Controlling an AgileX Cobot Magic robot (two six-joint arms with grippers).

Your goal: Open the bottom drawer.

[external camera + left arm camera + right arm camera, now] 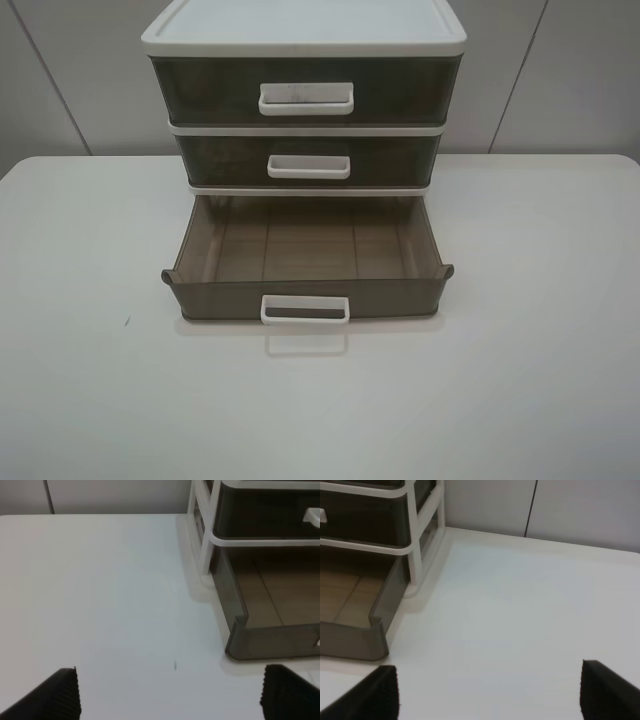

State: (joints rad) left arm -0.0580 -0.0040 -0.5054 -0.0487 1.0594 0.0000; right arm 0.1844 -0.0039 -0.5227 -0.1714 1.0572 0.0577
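The bottom drawer (305, 298), smoky brown with a white loop handle (305, 310), stands pulled far out of the white-framed three-drawer unit (305, 40); its inside is empty. Its left corner shows in the left wrist view (270, 645), its right corner in the right wrist view (355, 642). Neither arm shows in the exterior high view. My left gripper (172, 700) is open and empty over the table left of the drawer. My right gripper (487, 695) is open and empty over the table right of the drawer.
The two upper drawers (305, 92) (308, 160) are closed. The unit stands at the back middle of the white table (90, 380). A grey panelled wall (560, 70) is behind it.
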